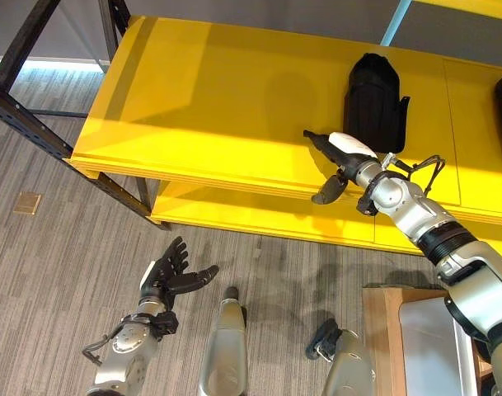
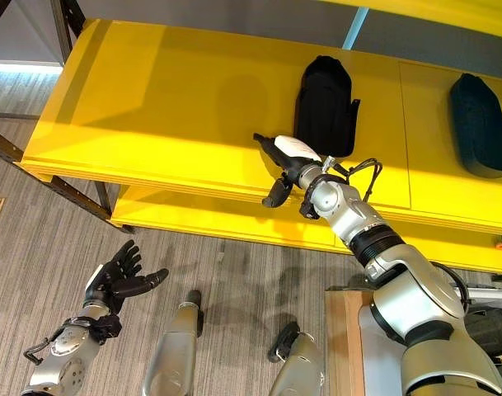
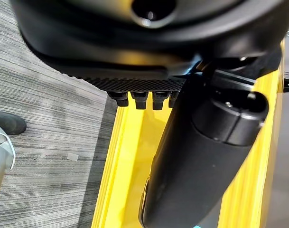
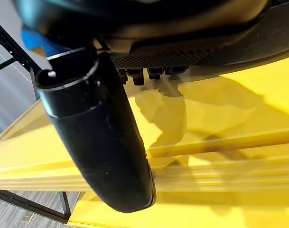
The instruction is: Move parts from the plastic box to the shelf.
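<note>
Right now the right hand [image 2: 285, 162] is out over the front part of the yellow shelf [image 2: 176, 99], fingers stretched straight and holding nothing, its white-covered back on top and the dark fingers pointing along the board, one finger hanging down past the shelf's front edge. Just beyond that hand, a black part [image 2: 323, 107] lies flat on the shelf, close to the fingertips but apart from them. Further along toward the robot's right, a second dark part [image 2: 481, 124] rests on the same board, well apart from the first. Beneath the top board a lower yellow shelf level [image 1: 259, 216] shows, and a black metal frame [image 1: 24, 115] carries the shelf at the robot's left. Down low on the left side, the left hand [image 1: 170, 276] hangs over the grey striped floor [image 1: 61, 264], fingers spread and relaxed, gripping nothing, well away from the shelf. At the lower right corner the edge of a cardboard carton [image 1: 381, 330] comes in, with a pale plastic box [image 1: 428, 346] sitting in it; what lies inside the box cannot be made out
</note>
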